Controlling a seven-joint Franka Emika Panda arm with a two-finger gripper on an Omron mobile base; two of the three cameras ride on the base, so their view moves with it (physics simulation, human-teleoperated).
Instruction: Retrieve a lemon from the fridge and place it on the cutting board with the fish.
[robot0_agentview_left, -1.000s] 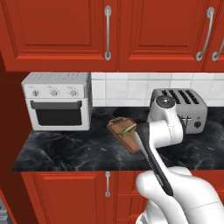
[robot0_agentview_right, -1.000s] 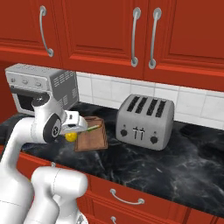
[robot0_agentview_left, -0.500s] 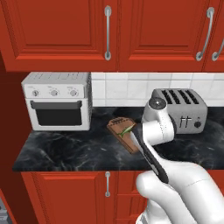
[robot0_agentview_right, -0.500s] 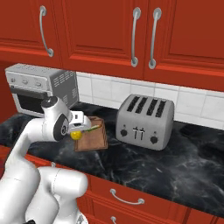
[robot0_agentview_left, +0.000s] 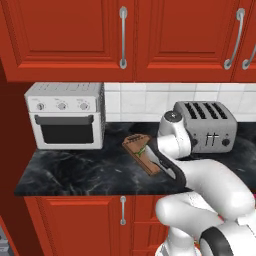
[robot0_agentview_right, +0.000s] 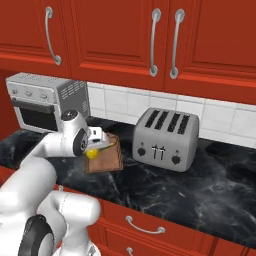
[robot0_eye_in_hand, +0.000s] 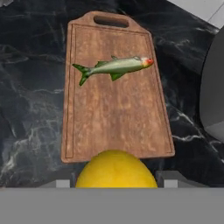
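Yellow lemon (robot0_eye_in_hand: 116, 169) sits clenched between the gripper (robot0_agentview_right: 96, 148) fingers, low centre of hand view. Cutting board (robot0_eye_in_hand: 114, 96) lies just ahead and below, long axis running away upframe; fish (robot0_eye_in_hand: 114, 66) lies crosswise on its far half, near half bare.

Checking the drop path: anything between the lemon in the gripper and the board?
Nothing visible. The gripper holds the lemon just off the near edge of the cutting board. The fish lies across the far half, near the handle; the near half is bare wood.
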